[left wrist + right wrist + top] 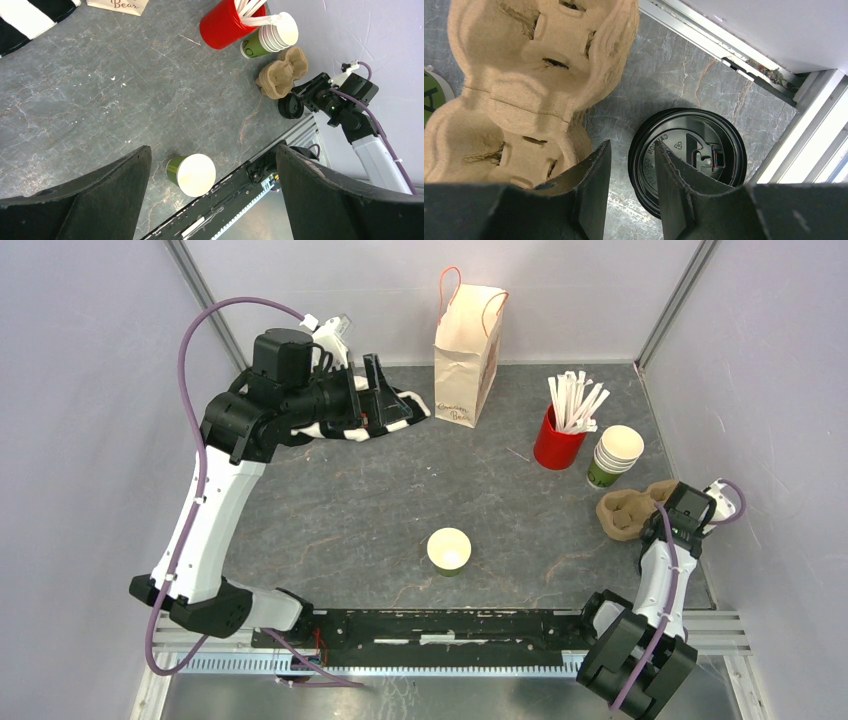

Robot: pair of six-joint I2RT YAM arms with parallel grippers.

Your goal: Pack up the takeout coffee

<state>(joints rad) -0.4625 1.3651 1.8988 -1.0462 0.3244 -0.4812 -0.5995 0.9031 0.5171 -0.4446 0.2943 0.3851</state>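
No green cup with a black lid shows in any view. One lidless green cup (449, 550) with a cream inside stands alone at the table's middle front; it also shows in the left wrist view (191, 174). A stack of black plastic lids (696, 160) lies by the right rail, also seen in the left wrist view (291, 106). My right gripper (631, 146) is low over the lids, its jaws a little apart and astride the stack's left rim, holding nothing. My left gripper (212, 150) is raised at the far left (385, 390), wide open and empty.
A brown pulp cup carrier (630, 510) lies beside the lids (524, 75). Stacked lidless cups (614, 454) and a red cup of white sticks (558, 440) stand behind it. A paper bag (468, 350) stands at the back. A black-and-white cloth (400, 410) lies under the left gripper.
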